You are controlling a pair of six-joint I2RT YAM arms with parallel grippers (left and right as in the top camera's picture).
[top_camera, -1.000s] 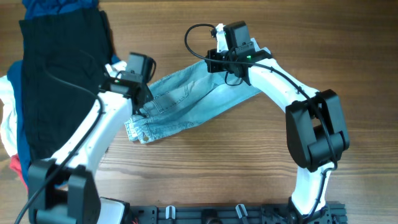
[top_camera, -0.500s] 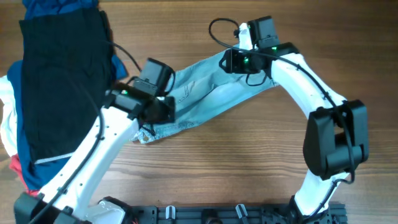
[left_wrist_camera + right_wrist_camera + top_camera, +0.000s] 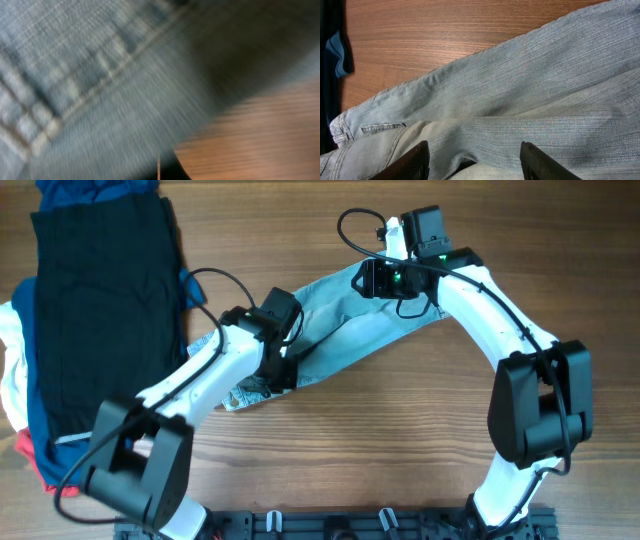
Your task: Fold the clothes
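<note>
The clothes [image 3: 345, 330], light blue denim shorts, lie slantwise across the middle of the wooden table [image 3: 400, 440]. My left gripper [image 3: 283, 368] is low over their left half and shut on the denim. In the left wrist view blurred denim [image 3: 75, 75] with a stitched seam fills the frame, and the closed left gripper [image 3: 160, 172] just shows at the bottom edge. My right gripper [image 3: 370, 280] hovers over the upper right end, open. The right wrist view shows its two dark fingers [image 3: 407, 162] spread apart over a fold of the denim [image 3: 520, 90], gripping nothing.
A large black garment [image 3: 100, 310] lies at the far left on a pile of navy, white and red clothes [image 3: 15, 380]. A blue and black cloth edge [image 3: 337, 50] shows at the left of the right wrist view. A black rack [image 3: 340, 525] runs along the front edge.
My left gripper has travelled right and toward the front, leaving the left end of the shorts about where it was. My right gripper shifted right, then opened and let go of the denim.
</note>
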